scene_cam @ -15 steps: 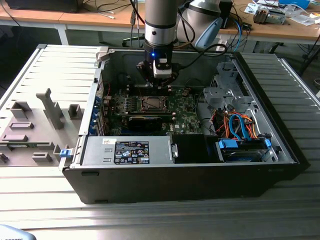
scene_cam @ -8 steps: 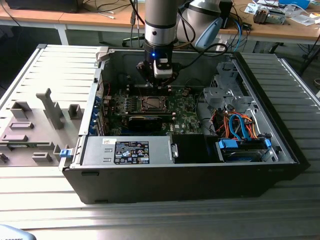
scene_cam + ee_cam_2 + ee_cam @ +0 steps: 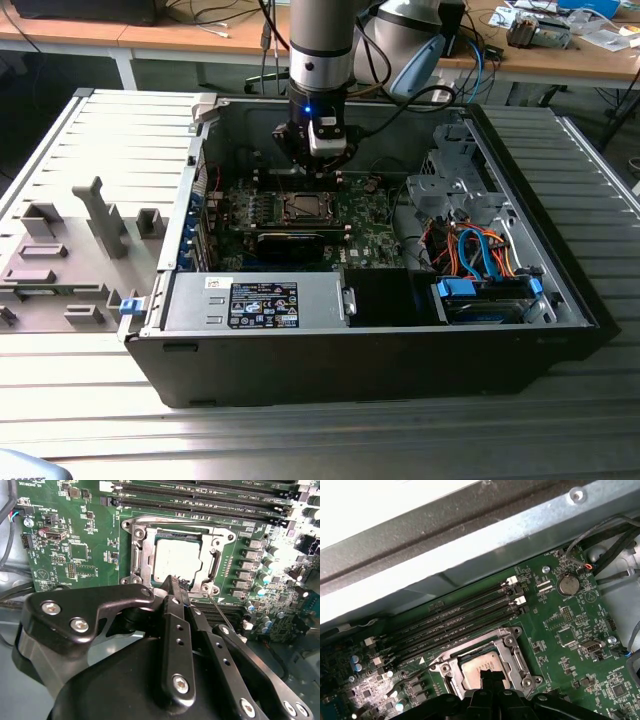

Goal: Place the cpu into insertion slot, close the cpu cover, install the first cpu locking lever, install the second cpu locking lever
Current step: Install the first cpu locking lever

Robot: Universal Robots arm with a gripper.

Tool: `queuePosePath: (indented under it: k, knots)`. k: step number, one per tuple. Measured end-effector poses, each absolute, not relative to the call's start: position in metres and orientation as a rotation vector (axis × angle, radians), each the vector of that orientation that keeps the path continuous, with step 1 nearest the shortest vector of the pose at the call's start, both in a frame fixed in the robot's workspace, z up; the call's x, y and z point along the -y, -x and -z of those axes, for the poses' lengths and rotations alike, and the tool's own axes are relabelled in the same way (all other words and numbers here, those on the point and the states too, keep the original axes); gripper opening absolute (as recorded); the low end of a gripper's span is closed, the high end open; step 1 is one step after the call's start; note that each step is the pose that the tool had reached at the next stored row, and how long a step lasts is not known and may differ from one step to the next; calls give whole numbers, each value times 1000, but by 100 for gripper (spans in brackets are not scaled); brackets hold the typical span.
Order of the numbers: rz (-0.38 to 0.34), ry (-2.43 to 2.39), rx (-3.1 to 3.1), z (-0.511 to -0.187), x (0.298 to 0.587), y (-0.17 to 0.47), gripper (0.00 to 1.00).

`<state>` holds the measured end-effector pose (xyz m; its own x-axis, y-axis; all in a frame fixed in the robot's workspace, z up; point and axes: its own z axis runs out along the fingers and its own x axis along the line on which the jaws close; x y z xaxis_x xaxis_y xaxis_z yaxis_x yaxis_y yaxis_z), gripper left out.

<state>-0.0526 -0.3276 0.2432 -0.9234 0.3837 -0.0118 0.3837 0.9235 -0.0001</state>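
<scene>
Inside the open computer case, the insertion slot (image 3: 303, 207) sits on the green board. The cpu (image 3: 175, 562) lies in it, its pale face showing in both wrist views (image 3: 479, 664). The grey cpu cover (image 3: 142, 555) lies flat around the chip (image 3: 516, 656). A thin wire locking lever (image 3: 222, 612) slants up from the socket's corner beside my fingers. My gripper (image 3: 171, 582) is shut, its tips together just over the socket's near edge and nothing visible between them. It also appears in the first wrist view (image 3: 487, 674) and above the socket in the exterior view (image 3: 316, 160).
Long black memory slots (image 3: 460, 615) run beside the socket, with the case's metal wall (image 3: 470, 555) beyond. A black card (image 3: 290, 243), a power supply (image 3: 255, 303), a drive cage (image 3: 445, 185) and coloured cables (image 3: 470, 250) crowd the case. A grey fixture (image 3: 90, 230) stands outside.
</scene>
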Motion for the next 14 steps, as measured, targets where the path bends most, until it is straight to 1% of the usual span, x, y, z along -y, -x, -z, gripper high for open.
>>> queuePosePath:
  k: [14]
  knots:
    - [3,-557,-3080,-243,328,53,11]
